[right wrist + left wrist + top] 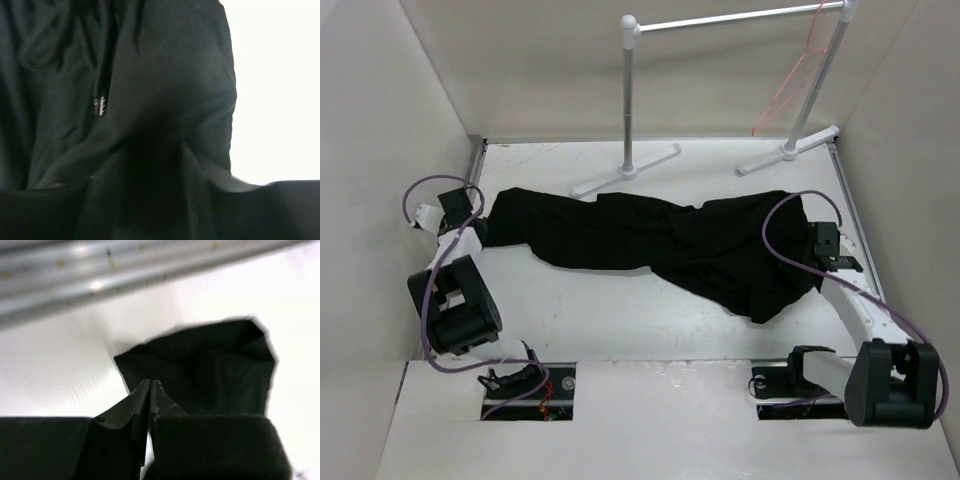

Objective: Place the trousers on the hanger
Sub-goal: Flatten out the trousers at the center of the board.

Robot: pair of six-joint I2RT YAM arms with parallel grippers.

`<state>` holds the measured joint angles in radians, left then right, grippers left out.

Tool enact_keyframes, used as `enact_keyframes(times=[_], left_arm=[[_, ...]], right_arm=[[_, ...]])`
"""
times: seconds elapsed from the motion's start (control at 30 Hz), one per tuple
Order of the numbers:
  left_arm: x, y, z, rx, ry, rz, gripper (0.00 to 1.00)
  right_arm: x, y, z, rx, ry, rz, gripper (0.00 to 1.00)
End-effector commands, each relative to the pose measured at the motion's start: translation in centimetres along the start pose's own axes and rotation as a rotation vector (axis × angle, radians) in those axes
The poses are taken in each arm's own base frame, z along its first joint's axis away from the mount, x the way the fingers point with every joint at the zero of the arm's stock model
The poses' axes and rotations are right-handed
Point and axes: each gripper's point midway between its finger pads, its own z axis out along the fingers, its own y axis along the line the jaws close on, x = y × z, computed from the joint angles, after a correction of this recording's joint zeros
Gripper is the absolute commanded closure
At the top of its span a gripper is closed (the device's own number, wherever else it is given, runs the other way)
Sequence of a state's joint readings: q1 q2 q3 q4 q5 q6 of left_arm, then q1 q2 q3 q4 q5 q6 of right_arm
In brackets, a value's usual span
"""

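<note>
1 trousers point(650, 245): black, soft, creased, lying flat on the white counter point(620, 330) just in front of the rack point(630, 110). Waist end is in front of the rack's right foot, leg end out past its left foot.

1 hanger point(800, 80): thin pink-orange wire, triangular, hanging at the right end of the rack's bar, well apart from the trousers.

1 rack: white-grey metal tube, 2 uprights, 1 bar.

My left jaws are closed, fingertips point(142, 397) meeting at the leg-end hem; can't tell if cloth is pinched.

My right jaws stand apart in the waist cloth, beside 1 drawstring point(100, 105) with a white-striped tip. Cloth sits between them; can't tell if it's gripped.
</note>
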<state>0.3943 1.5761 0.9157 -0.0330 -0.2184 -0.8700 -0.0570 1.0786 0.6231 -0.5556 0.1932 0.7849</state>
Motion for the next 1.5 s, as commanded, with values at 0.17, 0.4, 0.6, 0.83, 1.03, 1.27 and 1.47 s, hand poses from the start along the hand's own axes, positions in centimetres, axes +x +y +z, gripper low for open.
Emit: enact_keyframes(times=[0.17, 0.4, 0.6, 0.83, 1.03, 1.27, 1.47], left_arm=[[-5.6, 1.0, -3.9, -0.057, -0.165, -0.063, 0.97], [0.2, 0.5, -3.9, 0.061, -0.012, -0.02, 0.45], [3.9, -0.4, -0.8, 0.08, 0.128, -0.005, 0.36], [4.4, -2.3, 1.6, 0.078, 0.134, -0.046, 0.86], [-1.9, -2.0, -1.0, 0.048, -0.029, -0.094, 0.99], [-5.7, 5.5, -5.6, -0.167, -0.15, -0.133, 0.99], [-3.5, 9.9, -7.3, -0.235, -0.072, -0.147, 0.54]], right_arm=[[0.7, 0.2, 1.2, -0.015, 0.026, 0.092, 1.0], [-2.3, -0.9, -2.7, -0.05, -0.141, 0.131, 0.72], [0.6, 0.6, -4.8, -0.141, -0.096, 0.017, 0.25], [5.6, 1.5, -1.1, -0.123, 0.108, 0.023, 0.32], [2.0, -0.1, -1.7, -0.04, -0.013, 0.069, 0.97], [1.6, -2.9, -6.9, -0.044, -0.081, 0.196, 1.0], [2.3, -1.5, -7.9, -0.128, -0.064, 0.11, 0.35]])
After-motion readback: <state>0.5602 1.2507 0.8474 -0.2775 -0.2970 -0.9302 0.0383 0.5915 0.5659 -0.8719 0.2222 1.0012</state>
